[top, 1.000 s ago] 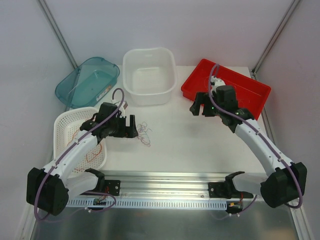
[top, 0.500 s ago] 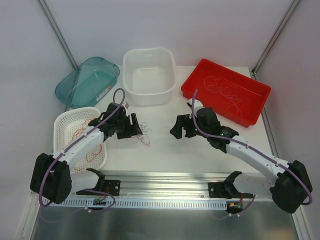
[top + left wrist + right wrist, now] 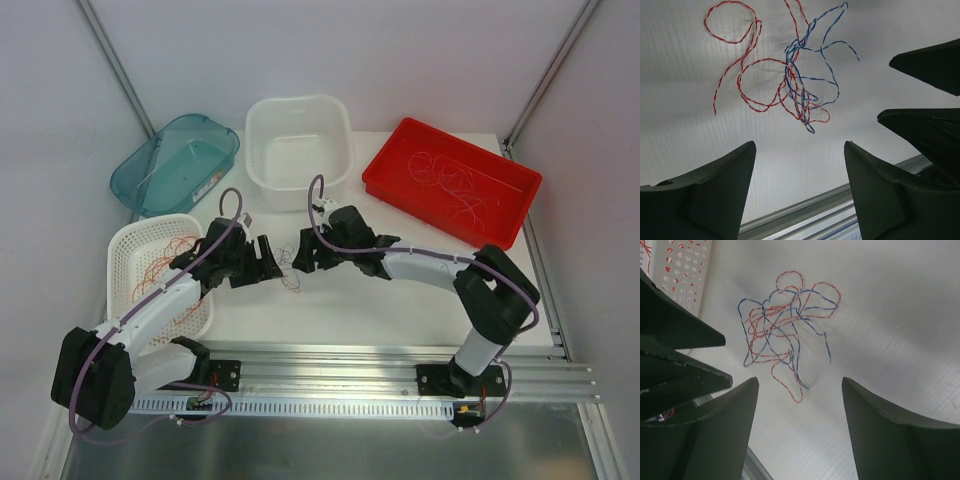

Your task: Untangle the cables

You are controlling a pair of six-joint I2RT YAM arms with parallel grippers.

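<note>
While 1 tangle of cables [image 3: 795, 85] lies on the table [image 3: 400, 310] | left fingers [image 3: 725, 172]: 2, apart | right fingers [image 3: 880, 415]: 2, apart

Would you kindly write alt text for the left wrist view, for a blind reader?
A tangle of thin red and blue twisted wires lies on the white table, ahead of the open left gripper; the right gripper shows at the right edge.

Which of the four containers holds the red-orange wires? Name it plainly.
The white perforated basket: red-orange wires lie in it. The red tray holds only pale wires; the white tub and teal bin show no red-orange.
</note>
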